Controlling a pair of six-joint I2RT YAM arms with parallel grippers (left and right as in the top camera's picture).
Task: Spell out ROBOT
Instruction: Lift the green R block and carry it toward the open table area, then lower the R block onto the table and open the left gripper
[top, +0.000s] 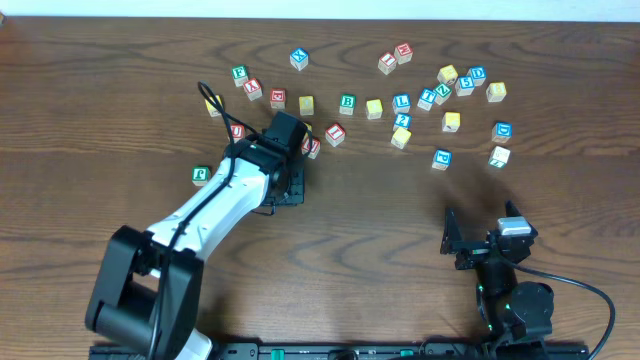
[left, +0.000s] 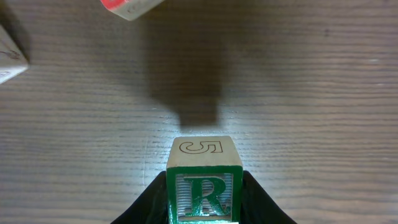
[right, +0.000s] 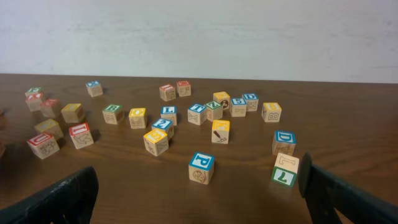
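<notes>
Among scattered blocks (top: 401, 102), left claw (left: 204, 210) grips the R block (left: 204, 183); right claw (right: 198, 196) gapes empty.

L arm (top: 215, 205): long white link, blk joints, big blk shoulder housing (top: 130, 290). Thin blk L cable (top: 207, 98) runs along link, loops free near wrist. L tool fingers (left: 146, 205) matte blk. R arm (top: 510, 295): all blk, compact, w/ grey-white cap (top: 513, 226); blk R cable (top: 600, 300) off side. R tool fingers (right: 59, 199) blk, tapered.
</notes>
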